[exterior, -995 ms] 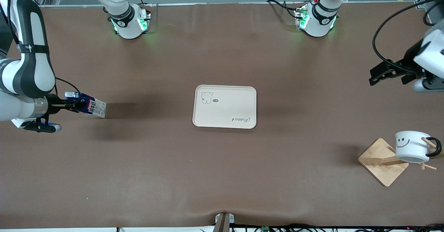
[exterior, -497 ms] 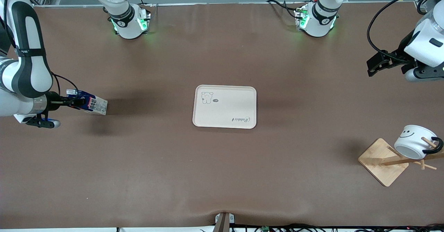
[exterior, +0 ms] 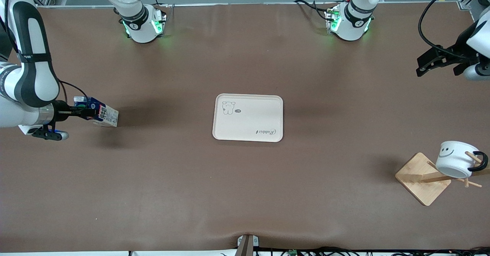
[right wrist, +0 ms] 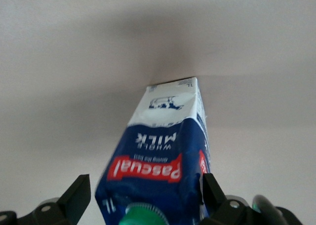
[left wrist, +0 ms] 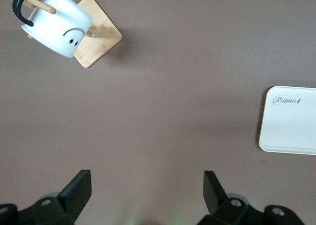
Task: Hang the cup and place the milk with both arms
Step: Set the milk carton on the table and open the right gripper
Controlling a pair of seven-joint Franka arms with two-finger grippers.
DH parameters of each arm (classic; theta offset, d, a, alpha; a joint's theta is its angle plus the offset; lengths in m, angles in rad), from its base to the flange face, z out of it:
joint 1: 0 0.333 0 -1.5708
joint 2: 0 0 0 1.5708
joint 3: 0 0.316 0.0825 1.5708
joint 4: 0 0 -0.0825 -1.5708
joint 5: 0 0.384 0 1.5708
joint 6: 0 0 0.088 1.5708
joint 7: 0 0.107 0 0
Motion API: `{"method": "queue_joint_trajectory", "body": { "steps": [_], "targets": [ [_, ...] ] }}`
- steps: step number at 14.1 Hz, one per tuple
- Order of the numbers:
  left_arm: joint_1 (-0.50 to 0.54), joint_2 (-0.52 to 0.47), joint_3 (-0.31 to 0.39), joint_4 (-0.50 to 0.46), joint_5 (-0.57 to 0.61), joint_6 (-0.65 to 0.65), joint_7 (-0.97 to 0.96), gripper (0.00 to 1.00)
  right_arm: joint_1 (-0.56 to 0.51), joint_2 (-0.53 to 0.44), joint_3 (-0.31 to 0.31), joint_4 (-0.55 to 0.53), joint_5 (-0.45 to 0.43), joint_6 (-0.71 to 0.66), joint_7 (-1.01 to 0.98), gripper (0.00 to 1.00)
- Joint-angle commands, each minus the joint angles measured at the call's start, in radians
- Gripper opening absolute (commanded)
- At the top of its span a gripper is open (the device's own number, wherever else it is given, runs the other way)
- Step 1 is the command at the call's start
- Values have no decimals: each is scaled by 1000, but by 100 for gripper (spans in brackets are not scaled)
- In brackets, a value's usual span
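The milk [exterior: 106, 116] is a blue carton with a green cap, tilted, with its white bottom edge on the table near the right arm's end. My right gripper [exterior: 89, 112] stands open around its cap end. In the right wrist view the milk [right wrist: 163, 146] sits between the spread fingers of the right gripper [right wrist: 145, 195], a gap showing at one finger. The cup [exterior: 456, 159], white with a smiley face, hangs by its black handle on a peg of the wooden rack [exterior: 420, 179]. My left gripper [exterior: 425, 65] is open and empty, up in the air, well apart from the cup [left wrist: 57, 22].
A cream tray [exterior: 248, 117] lies at the table's middle and also shows in the left wrist view as the tray [left wrist: 291, 121]. The rack's square base [left wrist: 98, 37] stands near the left arm's end, close to the table's edge.
The right gripper's jaws have spread off the milk, which settled slightly lower onto the table. The left arm has drawn up and away from the rack. The cup swings a little on its peg.
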Motion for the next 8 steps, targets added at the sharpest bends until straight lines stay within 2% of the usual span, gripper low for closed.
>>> {"method": "queue_joint_trajectory", "body": {
  "steps": [1,5,8],
  "targets": [
    [-11,-30,10,-21,-16,-12,-12,100,-10,-1,11,58,7,-10,-35,100],
    [-11,-31,7,-19,-12,-18,-48,100,-5,42,12,252,10,-113,-47,100],
    [-19,-30,6,-16,-3,-35,-92,100,13,62,12,363,10,-116,-46,100]
  ]
}}
